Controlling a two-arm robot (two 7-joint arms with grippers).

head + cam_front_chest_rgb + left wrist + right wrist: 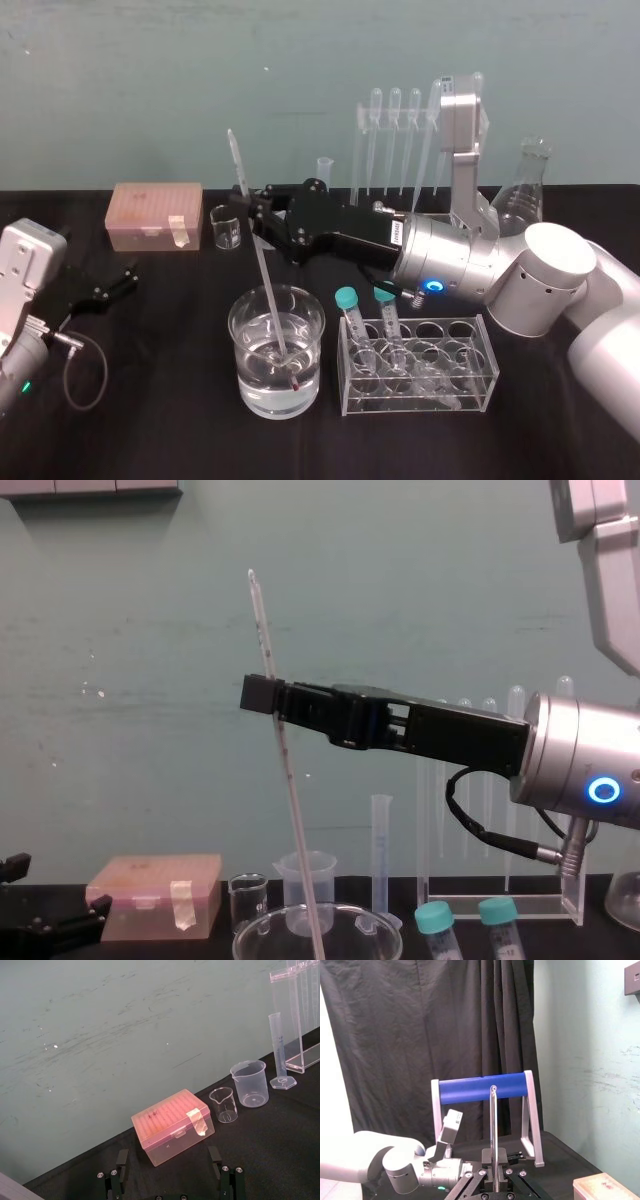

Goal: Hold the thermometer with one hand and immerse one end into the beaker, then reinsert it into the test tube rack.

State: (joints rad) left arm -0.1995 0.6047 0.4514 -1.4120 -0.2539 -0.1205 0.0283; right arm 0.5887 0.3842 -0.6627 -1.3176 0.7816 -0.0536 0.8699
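My right gripper (252, 207) reaches in from the right and is shut on the thermometer (263, 268), a long thin pale rod, gripping it about a third of the way down. The rod leans slightly. Its lower end stands in the water inside the wide glass beaker (250, 335) at the table's front middle. In the chest view the right gripper (263, 695) grips the thermometer (290, 800) high above the beaker's rim (315, 917). The tall clear pipette rack (400, 150) stands at the back, with pipettes hanging in it. My left gripper (113, 284) rests open at the far left.
A small clear rack (420, 368) with two teal-capped tubes sits right of the beaker. At the back left are a pink tip box (156, 215), a tiny glass beaker (223, 1105), a frosted plastic beaker (249, 1083) and a measuring cylinder (280, 1052). A flask (525, 195) stands at the back right.
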